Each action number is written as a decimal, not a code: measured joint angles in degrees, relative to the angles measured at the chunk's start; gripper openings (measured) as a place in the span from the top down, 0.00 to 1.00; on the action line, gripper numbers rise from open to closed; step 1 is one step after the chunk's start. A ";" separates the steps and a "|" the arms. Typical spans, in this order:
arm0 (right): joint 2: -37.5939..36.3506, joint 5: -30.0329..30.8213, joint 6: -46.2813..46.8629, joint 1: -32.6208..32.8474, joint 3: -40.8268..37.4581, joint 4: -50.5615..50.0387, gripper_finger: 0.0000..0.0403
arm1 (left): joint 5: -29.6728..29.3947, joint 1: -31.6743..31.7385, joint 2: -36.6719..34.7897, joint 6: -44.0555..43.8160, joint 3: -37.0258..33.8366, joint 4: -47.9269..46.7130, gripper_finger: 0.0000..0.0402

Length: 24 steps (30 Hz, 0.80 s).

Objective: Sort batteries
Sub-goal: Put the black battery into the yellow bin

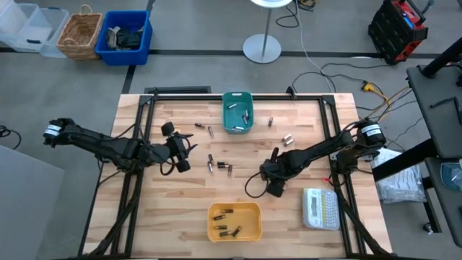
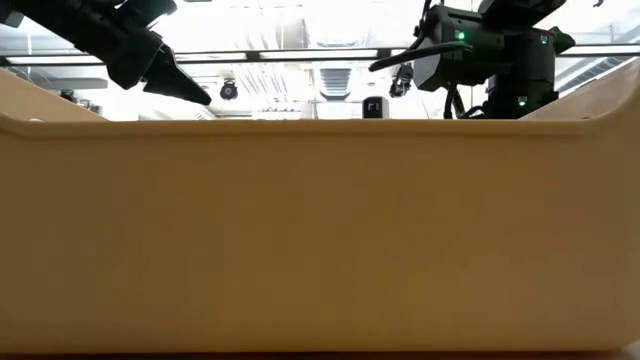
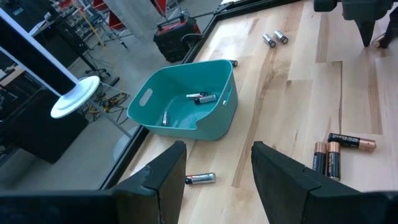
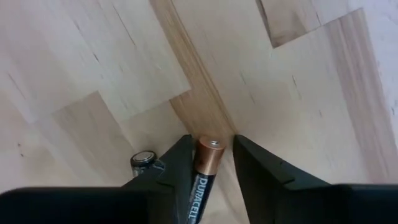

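Right claw was down at the surface, between the teal bin and the yellow bin and nearer the yellow one, its two fingers set either side of a copper-topped battery. From the right wrist view I could not tell whether the pads were already pressing the cell or only flanking it with a sliver of gap; I logged it as open around the cell. A second, silver-capped battery lay just beside the outer face of one finger.

Left claw hovered spread and empty, on the side of the teal bin away from the white label maker. Ahead of it lay one silver cell near the bin wall, and three copper-and-black cells farther out from the bin.

Both bins already held a few cells; others were scattered loose around the teal bin.

Handling judgement: these cells looked rigid, smooth-skinned and light but dense for their size, so they would roll freely on wood and could squirt out of a pinch taken near an end. I judged the best hold to be across the middle of the barrel, fingers square to the axis. The neighbouring silver cell risked being nudged on lift.
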 joint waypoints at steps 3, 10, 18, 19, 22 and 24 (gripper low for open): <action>0.02 0.54 -0.49 0.00 0.00 -0.08 0.79 | 0.00 0.00 0.00 0.00 0.00 -0.01 0.60; 0.04 1.24 -2.38 0.00 0.00 -0.04 0.88 | 0.00 0.00 0.00 0.00 0.00 -0.06 0.60; -0.03 3.36 -3.16 0.04 -0.02 0.09 0.89 | 0.00 0.00 0.00 0.00 0.00 -0.07 0.60; -0.29 3.66 -3.18 0.04 -0.07 0.12 0.89 | 0.00 0.00 0.00 0.00 0.00 -0.06 0.60; -1.68 4.99 -3.17 -0.04 -0.12 0.19 0.89 | 0.00 0.00 0.00 0.00 0.00 -0.08 0.60; -3.39 5.64 -3.20 -0.11 0.06 0.18 0.89 | 0.00 0.00 0.00 0.00 0.00 -0.09 0.60</action>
